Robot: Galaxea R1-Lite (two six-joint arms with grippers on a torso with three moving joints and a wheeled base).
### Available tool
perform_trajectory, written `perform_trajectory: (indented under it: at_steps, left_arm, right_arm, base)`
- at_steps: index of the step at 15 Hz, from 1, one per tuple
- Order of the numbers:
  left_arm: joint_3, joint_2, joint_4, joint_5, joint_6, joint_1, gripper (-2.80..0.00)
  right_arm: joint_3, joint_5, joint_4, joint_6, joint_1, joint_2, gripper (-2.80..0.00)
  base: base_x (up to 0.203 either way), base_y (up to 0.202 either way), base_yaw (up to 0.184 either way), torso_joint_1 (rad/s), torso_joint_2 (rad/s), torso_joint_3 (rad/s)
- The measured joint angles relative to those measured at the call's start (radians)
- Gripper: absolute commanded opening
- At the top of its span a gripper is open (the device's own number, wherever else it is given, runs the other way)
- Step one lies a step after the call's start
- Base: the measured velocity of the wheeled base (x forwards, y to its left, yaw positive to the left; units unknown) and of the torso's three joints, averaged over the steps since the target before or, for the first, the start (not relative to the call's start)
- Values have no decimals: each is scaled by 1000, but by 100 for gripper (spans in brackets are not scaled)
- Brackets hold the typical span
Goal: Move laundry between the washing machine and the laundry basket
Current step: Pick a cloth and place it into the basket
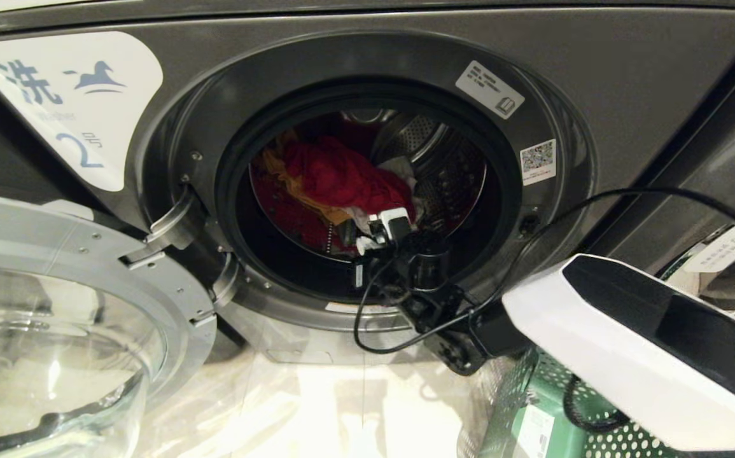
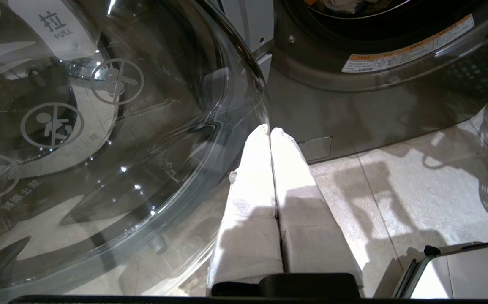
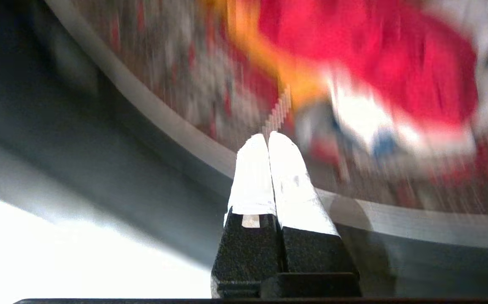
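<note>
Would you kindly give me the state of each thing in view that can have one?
Washer door: swung open.
Drum: holds laundry, red, orange and white.
Right gripper: shut, empty, at the drum's mouth.
Left gripper: shut, empty, near the floor beside the door.
Basket: contents hidden.

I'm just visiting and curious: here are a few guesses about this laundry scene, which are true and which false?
1. The washing machine has its door shut. False: the glass door is swung open at the robot's left.
2. Red laundry lies inside the drum. True.
3. The right gripper is at the drum's mouth with its fingers closed together and holding nothing. True.
4. The left gripper is pulling a garment out. False: it hangs shut and empty beside the open door, above the floor.
5. The laundry basket is red. False: it is green, on the floor below the right arm.
</note>
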Motion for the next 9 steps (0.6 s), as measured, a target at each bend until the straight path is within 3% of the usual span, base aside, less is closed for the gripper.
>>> perform_trajectory:
  at_steps: [5,7,9]
  left_arm:
    - [0,0,0,0,0,0,-280]
    - [0,0,0,0,0,0,-280]
    - [0,0,0,0,0,0,-280]
  right_arm:
    - [660,50,-144,4,-41,-326,-280]
    - [934,72,-237,6,-96,-469,-280]
    - [1120,88,-288,8,-179,-598,-280]
  base:
    - [0,0,0,0,0,0]
    - [0,0,0,0,0,0]
    - [0,0,0,0,0,0]
